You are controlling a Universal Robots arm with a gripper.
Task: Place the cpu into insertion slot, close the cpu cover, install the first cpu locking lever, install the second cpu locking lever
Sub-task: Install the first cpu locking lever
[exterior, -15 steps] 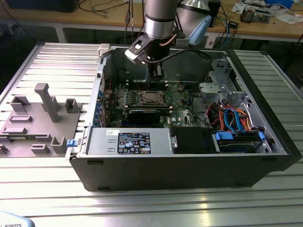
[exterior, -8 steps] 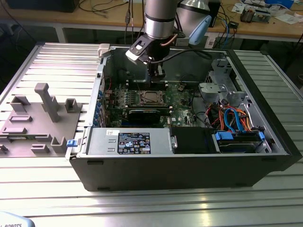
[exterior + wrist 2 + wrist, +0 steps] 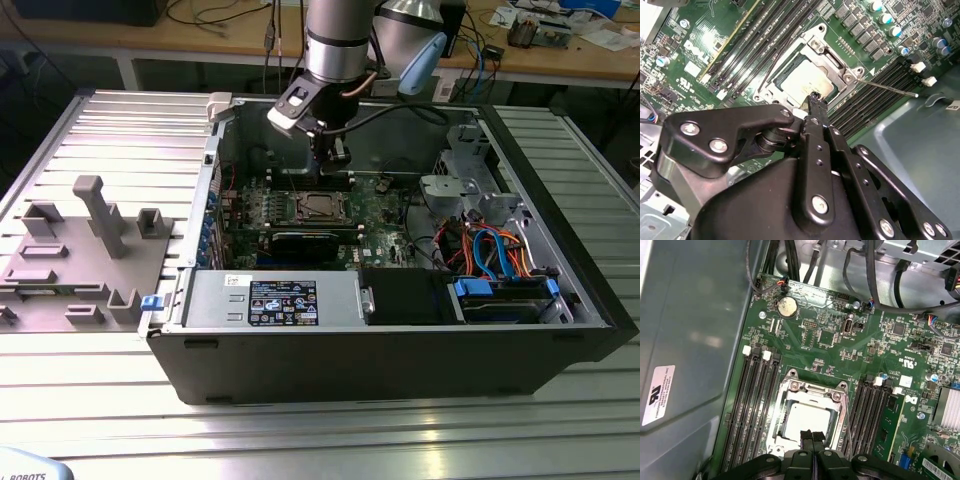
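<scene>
The cpu (image 3: 807, 421) shows its dull silver top inside the insertion slot (image 3: 318, 207) on the green motherboard. The silvery cpu cover (image 3: 812, 389) lies flat around it as a frame. In the second wrist view the cpu (image 3: 807, 77) sits framed by the cover (image 3: 832, 55), and a thin metal locking lever (image 3: 890, 88) sticks out sideways past the socket's corner over the memory slots. My gripper (image 3: 812, 434) is shut with nothing in it. Its tips (image 3: 815, 96) hang just over the socket's edge. In the exterior view the gripper (image 3: 335, 160) hovers above the socket inside the open case.
Long black memory slots (image 3: 757, 400) flank the socket on both sides. A black card (image 3: 300, 243) lies in front of the socket and a power supply (image 3: 270, 300) fills the case front. Blue and orange cables (image 3: 490, 250) fill the exterior view's right. A grey fixture (image 3: 90, 240) lies outside the case.
</scene>
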